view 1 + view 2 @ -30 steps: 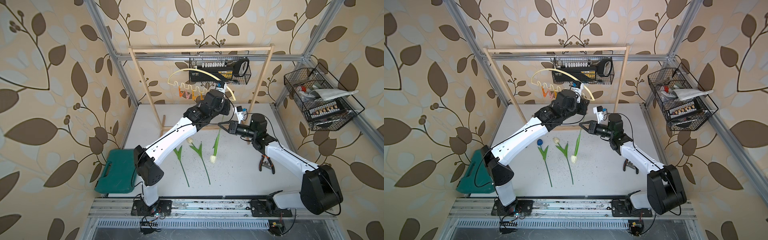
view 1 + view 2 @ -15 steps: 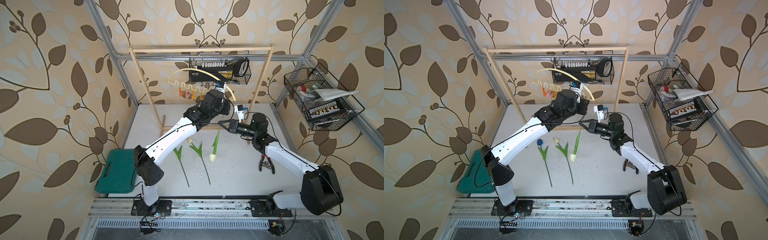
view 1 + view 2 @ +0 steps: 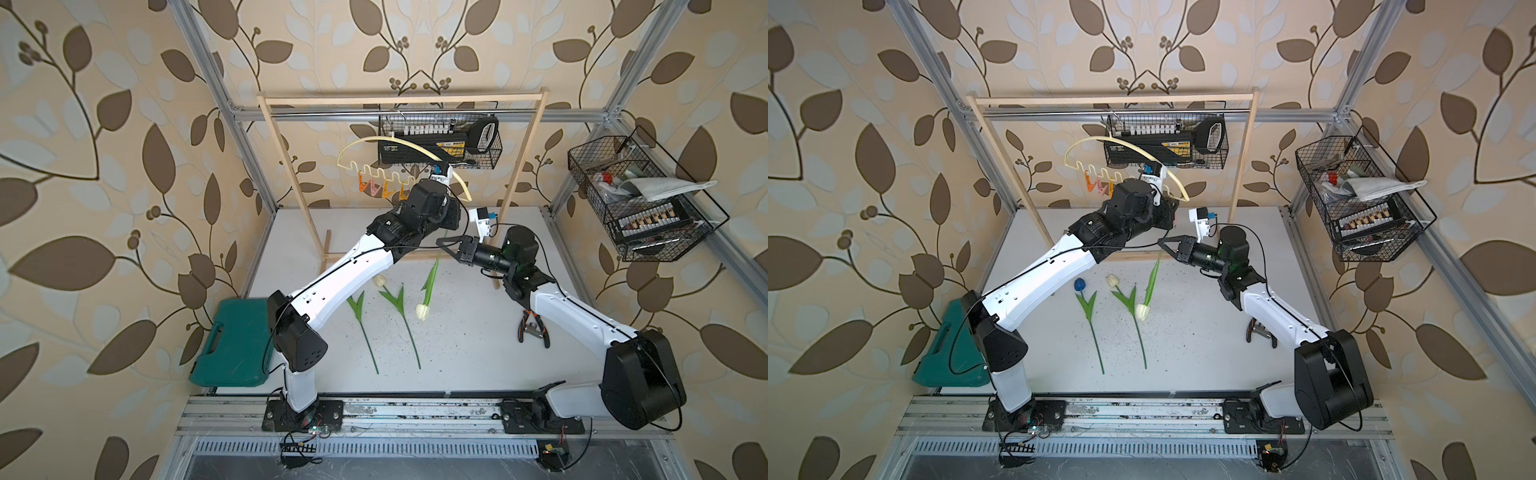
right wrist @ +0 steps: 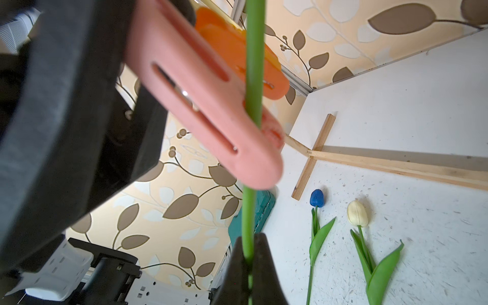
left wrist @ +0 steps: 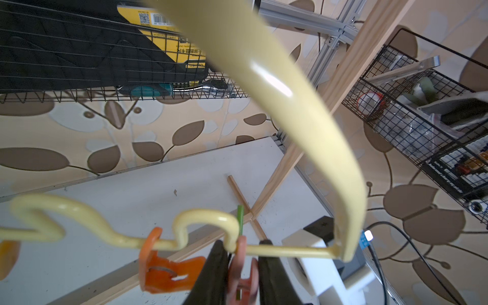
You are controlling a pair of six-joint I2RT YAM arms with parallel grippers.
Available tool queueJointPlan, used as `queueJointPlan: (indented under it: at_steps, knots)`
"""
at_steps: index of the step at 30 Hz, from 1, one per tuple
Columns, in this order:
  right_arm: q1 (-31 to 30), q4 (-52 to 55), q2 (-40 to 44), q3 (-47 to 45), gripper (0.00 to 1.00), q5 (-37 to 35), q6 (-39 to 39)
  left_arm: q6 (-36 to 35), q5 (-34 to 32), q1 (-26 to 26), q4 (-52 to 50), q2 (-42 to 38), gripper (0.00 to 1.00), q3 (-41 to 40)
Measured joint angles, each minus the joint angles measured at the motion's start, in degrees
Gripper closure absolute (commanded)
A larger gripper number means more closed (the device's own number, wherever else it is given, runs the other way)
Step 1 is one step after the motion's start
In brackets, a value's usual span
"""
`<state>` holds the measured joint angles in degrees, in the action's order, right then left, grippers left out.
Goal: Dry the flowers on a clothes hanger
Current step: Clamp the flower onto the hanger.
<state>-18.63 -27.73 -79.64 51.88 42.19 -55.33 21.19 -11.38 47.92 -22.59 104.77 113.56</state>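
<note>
- One cream-white tulip (image 3: 430, 284) hangs head down just below the clothes hanger (image 5: 303, 105). Its stem is close to upright, and its cut end pokes up beside the hanger's wavy lower bar.
- Clamped tight on that stem, a little below the hanger, is the right gripper (image 4: 249, 260). In both top views it reaches in sideways (image 3: 439, 242) (image 3: 1160, 243).
- Between that grip and the hanger, the stem runs through the mouth of the pink peg (image 4: 200, 105). The peg hangs on the hanger's lower bar, at the last wave before the arch end nearer the right arm.
- From under the hanger comes the left gripper (image 5: 241, 248), jaws narrow, with one black finger pressed on each side of the pink peg. Whether the peg's mouth already bites the stem cannot be told.
- Just beside the pink peg on the hanger's bar, on the side away from that arch end, hangs an orange peg (image 5: 169, 274).
- Well below the hanger, the blue tulip (image 4: 320, 236) and the second cream tulip (image 4: 365, 253) lie flat on the white table (image 3: 457, 353). They lie side by side without touching, heads toward the hanger's side of the table.
- Above the hanger runs the top bar of the wooden rack (image 3: 399, 99).
</note>
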Motion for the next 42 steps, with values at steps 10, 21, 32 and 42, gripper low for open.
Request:
queueJointPlan:
  at_steps: [10,21,32,42]
  knots:
    - [0.0,-0.33,0.0,0.0,1.0,0.02,-0.17,0.2,0.0,0.0,0.04,0.0,0.73,-0.11]
    - [0.0,1.16,0.04,0.24,1.0,0.0,1.92,0.83,0.15,0.0,0.02,0.0,0.59,-0.24]
    - [0.0,4.35,0.02,1.81,1.0,-0.44,4.5,1.42,0.26,0.0,0.0,-0.02,0.26,-0.24]
    - [0.0,10.97,-0.04,4.15,0.87,-3.72,10.84,1.2,0.17,0.0,-0.31,-2.1,0.15,-1.79]
